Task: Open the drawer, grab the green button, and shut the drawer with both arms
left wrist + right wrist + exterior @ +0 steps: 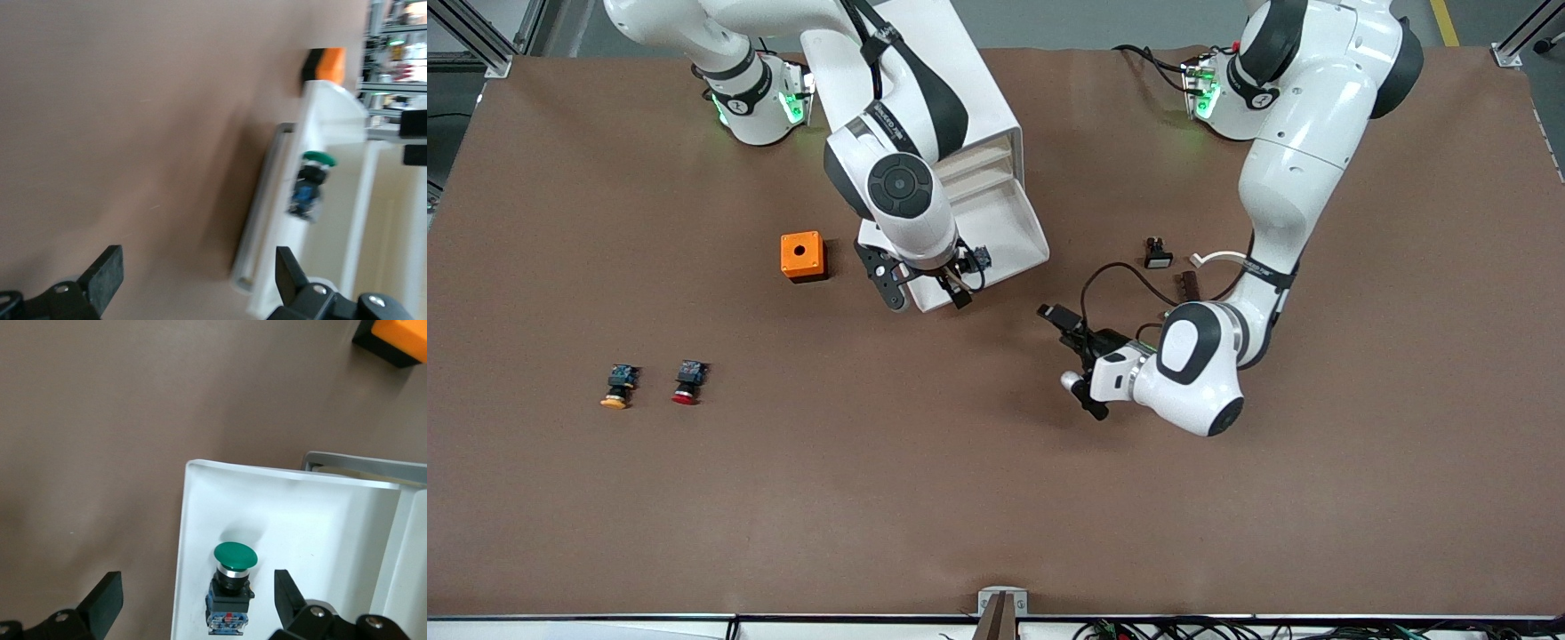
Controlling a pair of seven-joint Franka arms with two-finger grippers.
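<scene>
The white drawer stands pulled out of the tall white cabinet toward the front camera. The green-capped button lies in it near its front wall. My right gripper hangs open over the drawer's front corner. In the right wrist view the button lies between the open fingers, above the drawer floor. My left gripper is open and empty over bare table beside the drawer, toward the left arm's end. Its wrist view shows the drawer's handle and the button.
A small orange box with a hole sits beside the drawer toward the right arm's end. A red-capped button and a yellow-orange-capped one lie nearer the camera. Small black parts lie near the left arm.
</scene>
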